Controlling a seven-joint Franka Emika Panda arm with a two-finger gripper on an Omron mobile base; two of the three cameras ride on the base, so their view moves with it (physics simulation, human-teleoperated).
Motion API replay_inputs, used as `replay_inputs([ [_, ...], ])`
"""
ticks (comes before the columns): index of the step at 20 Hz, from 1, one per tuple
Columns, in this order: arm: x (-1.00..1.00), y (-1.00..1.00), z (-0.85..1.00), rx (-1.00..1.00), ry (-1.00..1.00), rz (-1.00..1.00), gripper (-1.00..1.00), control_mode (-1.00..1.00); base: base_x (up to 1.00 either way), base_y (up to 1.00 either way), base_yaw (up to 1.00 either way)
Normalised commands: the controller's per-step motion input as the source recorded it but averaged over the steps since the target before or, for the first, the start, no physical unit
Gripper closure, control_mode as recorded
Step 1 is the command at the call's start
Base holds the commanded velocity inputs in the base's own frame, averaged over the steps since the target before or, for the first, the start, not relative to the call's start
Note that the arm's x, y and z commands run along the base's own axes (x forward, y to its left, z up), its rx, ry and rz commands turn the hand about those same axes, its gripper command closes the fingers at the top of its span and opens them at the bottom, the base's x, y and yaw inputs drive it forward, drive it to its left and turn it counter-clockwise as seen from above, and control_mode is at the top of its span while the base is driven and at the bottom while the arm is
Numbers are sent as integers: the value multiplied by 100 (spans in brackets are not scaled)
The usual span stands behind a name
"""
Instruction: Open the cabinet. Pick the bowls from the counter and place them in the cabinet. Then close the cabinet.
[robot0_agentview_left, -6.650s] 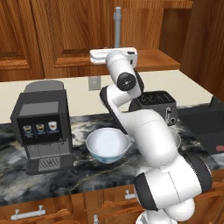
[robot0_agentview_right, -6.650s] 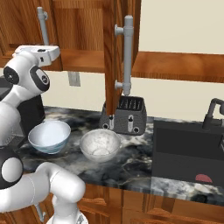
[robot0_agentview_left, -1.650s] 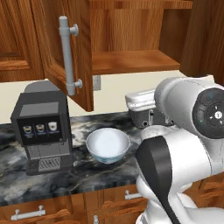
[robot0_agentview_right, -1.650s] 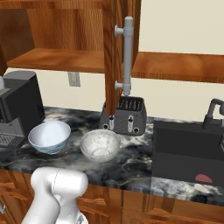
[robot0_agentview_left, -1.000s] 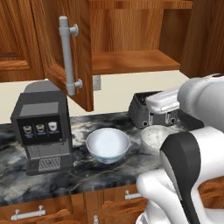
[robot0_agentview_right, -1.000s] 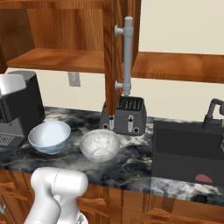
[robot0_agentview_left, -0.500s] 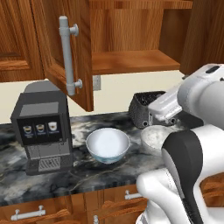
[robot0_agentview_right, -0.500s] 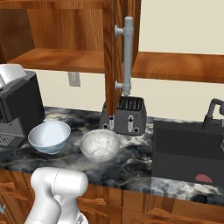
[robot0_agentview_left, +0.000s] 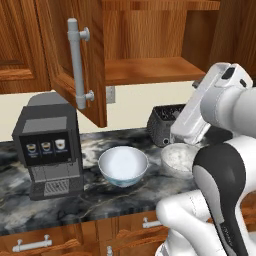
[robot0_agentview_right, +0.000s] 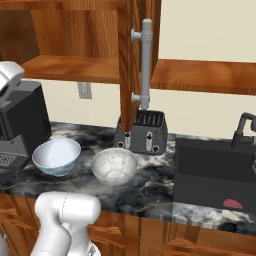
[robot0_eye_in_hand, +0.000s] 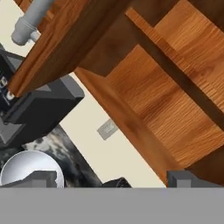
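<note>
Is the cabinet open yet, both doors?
Open. Both cabinet doors are swung out, baring its empty shelf; both bowls, white and speckled, sit on the counter.

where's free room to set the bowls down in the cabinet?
Cabinet shelf is bare between both open doors. Counter is crowded: coffee machine, white bowl, speckled bowl, toaster, sink.

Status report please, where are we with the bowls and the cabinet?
Gripper open, empty. Cabinet open; both bowls on counter. Toaster behind them, not blocking.
</note>
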Motion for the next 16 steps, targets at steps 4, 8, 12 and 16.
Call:
replay_inputs([
  [4,3,18,0,-12,-1,30,-100,-100,0,0,0],
  [8,0,27,-1,-7,-8,30,-100,-100,0,0,0],
  [12,10,48,-13,-5,-16,22,-100,-100,0,0,0],
  [16,18,29,-2,-1,-12,16,-100,-100,0,0,0],
])
